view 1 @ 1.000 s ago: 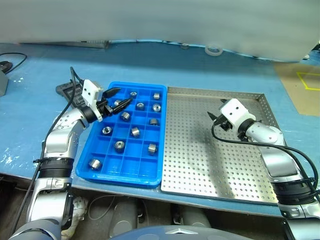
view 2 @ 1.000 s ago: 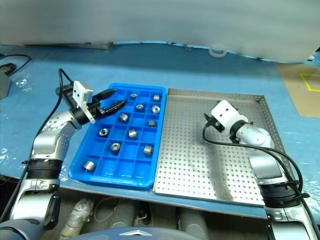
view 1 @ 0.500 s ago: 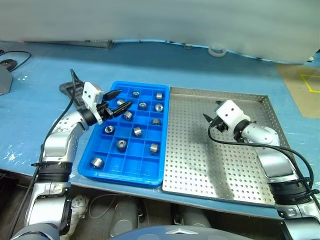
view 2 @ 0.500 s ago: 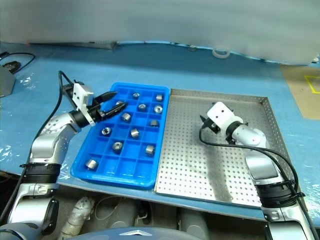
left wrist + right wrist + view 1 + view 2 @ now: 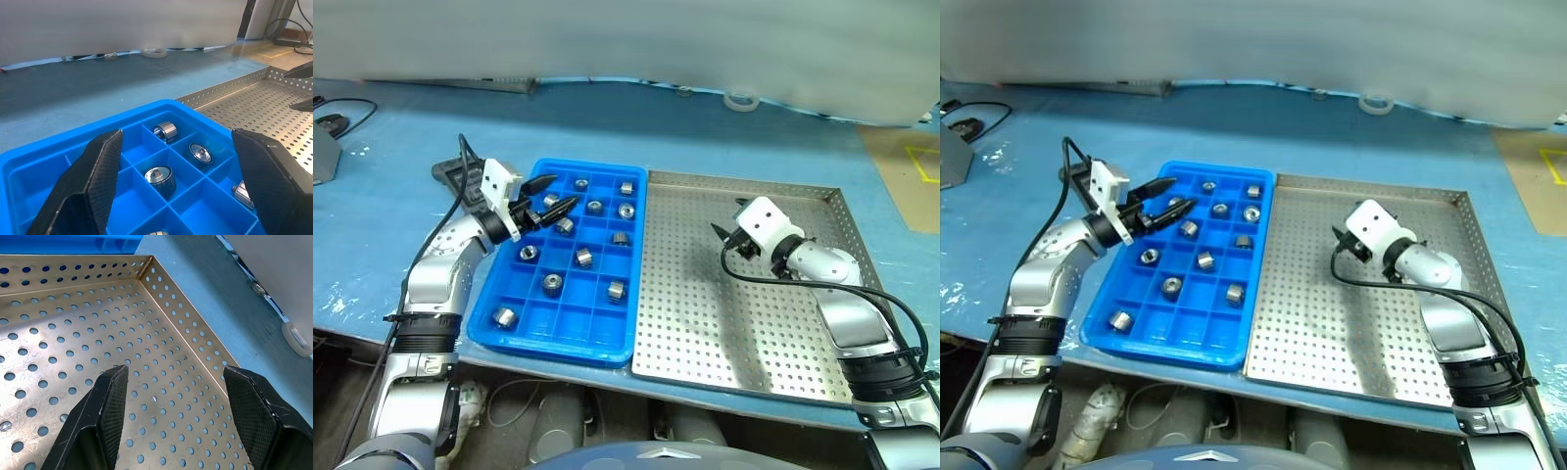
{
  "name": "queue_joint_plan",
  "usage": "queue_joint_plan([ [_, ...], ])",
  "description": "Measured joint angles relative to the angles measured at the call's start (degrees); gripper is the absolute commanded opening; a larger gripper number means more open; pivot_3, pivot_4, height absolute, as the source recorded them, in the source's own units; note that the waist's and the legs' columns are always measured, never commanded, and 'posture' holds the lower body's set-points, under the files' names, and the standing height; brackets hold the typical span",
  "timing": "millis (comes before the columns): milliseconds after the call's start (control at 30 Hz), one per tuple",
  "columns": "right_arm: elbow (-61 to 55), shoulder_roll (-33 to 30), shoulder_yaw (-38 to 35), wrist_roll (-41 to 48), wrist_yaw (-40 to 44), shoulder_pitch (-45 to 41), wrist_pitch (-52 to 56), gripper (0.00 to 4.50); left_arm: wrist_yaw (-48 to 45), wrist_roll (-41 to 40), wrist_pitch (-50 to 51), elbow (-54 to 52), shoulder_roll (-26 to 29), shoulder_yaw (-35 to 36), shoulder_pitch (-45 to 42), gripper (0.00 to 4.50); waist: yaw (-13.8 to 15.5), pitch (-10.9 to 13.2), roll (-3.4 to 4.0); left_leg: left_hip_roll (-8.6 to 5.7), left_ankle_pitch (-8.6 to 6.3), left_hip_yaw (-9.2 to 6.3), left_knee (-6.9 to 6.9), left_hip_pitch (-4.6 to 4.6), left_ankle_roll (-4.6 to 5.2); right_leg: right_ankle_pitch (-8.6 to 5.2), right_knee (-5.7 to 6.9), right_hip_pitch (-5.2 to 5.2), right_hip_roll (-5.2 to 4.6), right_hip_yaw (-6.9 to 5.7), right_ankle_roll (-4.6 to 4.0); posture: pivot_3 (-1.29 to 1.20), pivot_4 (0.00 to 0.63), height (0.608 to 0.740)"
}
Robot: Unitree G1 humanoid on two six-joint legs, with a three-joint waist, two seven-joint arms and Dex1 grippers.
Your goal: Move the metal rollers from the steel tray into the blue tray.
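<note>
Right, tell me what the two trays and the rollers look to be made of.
Steel tray: looks like sheet metal, dull silvery, punched with holes, folded rim. Blue tray: apparently moulded plastic, glossy, uniformly blue, thin grid walls. Metal rollers: likely machined steel, bright and mirror-like at the ends; exact alloy can't be told.

A table (image 5: 724,137) covered in blue sheeting carries everything. The blue tray (image 5: 544,331) and the steel tray (image 5: 744,333) lie flat on it side by side, their long edges touching, near the front edge. A roll of tape (image 5: 738,100) sits by the far edge. A black cable (image 5: 335,121) lies at the far left corner, beside a grey object (image 5: 321,157) cut off by the frame. A brown patch with yellow marking (image 5: 909,171) lies at the right.
</note>
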Motion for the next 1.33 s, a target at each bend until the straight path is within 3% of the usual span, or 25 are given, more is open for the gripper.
queue_joint_plan([
  [1333,-3.46,-1.81,-0.55,-0.44,0.57,2.01,1.81,3.27,-0.20,0.30,-1.06,1.12,-2.06,-0.97,0.01,3.76,-0.03,0.00,0.00,0.00,0.00,0.00,0.01,0.00,0.01,0.00,0.00,0.00,0.00,0.00,0.00,-0.08,0.150,0.740],
])
